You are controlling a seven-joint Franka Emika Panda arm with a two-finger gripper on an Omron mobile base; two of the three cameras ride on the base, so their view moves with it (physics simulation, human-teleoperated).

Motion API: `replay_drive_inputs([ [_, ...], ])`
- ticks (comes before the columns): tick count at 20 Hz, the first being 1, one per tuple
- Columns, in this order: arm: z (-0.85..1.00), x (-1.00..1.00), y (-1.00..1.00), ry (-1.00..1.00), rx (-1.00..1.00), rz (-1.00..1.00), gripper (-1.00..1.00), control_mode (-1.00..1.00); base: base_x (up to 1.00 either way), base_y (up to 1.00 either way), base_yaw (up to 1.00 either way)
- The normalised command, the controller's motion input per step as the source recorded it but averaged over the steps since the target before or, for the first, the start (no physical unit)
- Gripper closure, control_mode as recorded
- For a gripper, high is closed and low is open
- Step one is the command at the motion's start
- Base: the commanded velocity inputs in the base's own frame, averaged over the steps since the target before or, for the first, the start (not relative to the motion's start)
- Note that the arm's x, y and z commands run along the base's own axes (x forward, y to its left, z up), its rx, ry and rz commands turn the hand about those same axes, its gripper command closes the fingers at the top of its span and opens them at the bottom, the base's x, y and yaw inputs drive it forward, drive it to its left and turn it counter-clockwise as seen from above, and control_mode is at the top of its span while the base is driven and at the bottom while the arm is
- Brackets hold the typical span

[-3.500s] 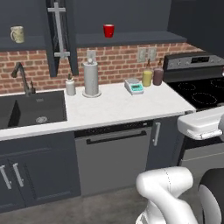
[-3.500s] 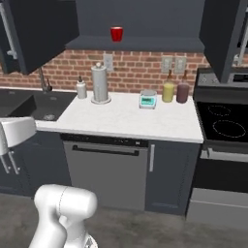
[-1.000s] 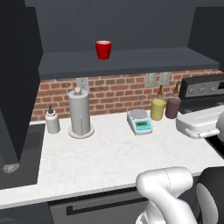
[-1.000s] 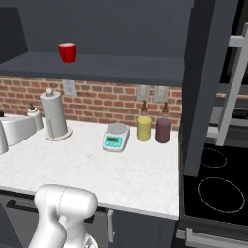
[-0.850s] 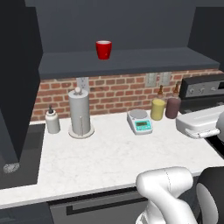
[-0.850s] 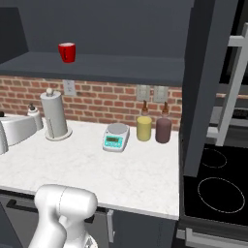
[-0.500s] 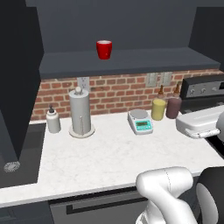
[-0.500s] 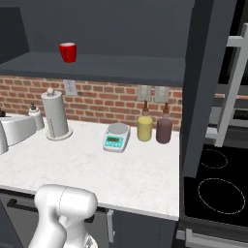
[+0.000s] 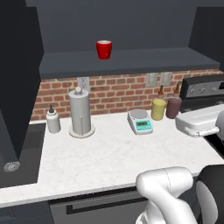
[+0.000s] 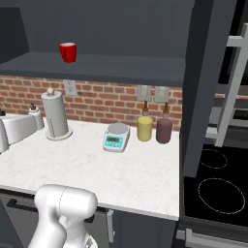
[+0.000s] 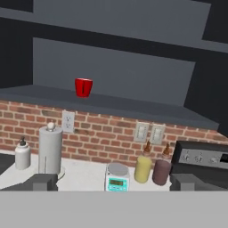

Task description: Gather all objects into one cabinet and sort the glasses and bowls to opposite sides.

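Gripper [image 11: 113, 186] jaws spread wide, nothing between them; the two dark fingertips [image 11: 42, 181] stand far apart at the bottom of the hand view, held up off the white marble-look counter [image 9: 109, 159] and aimed at the brick back wall [image 10: 101, 104].

Straight ahead of the hand: small white kitchen scale with teal display [image 11: 116, 177] on the counter near the wall. Just right of it, yellow jar with brown stopper [image 11: 143, 167], and a maroon jar [image 11: 161, 170] next to that, the two almost touching. Left of the scale: upright white paper-towel roll on a round stand [image 11: 50, 150], then a small white soap dispenser bottle [image 11: 22, 154] further left.

Task item: small glossy bright red cup [image 11: 83, 87] stands upright on the wide flat shelf of the dark charcoal wall cabinet [image 11: 111, 104], above the paper-towel roll and well above the gripper. Same cup in the left base view [image 9: 104, 49], left of shelf centre, alone on that shelf. Right base view puts it [image 10: 68, 52] toward the shelf's left end.

Cabinet door [image 10: 206, 82] stands open at the right, edge-on in the right base view. Black glass cooktop [image 10: 215, 189] sits right of the counter; dark sink basin [image 9: 19, 155] at the left end.
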Motion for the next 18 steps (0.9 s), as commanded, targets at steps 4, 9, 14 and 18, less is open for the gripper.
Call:
replay_drive_inputs([
  [4,0.6,0.0,0.0,0.01,0.0,0.03,-1.0,-1.0,0.0,0.0,0.0],
  [9,0.76,0.06,0.0,0.04,0.0,0.11,-1.0,-1.0,0.0,0.0,0.0],
  [14,0.2,0.1,0.09,0.03,-0.04,0.13,-1.0,-1.0,0.0,0.0,0.0],
  [18,0.0,0.65,0.21,0.0,-0.05,-0.07,-1.0,-1.0,0.0,0.0,0.0],
])
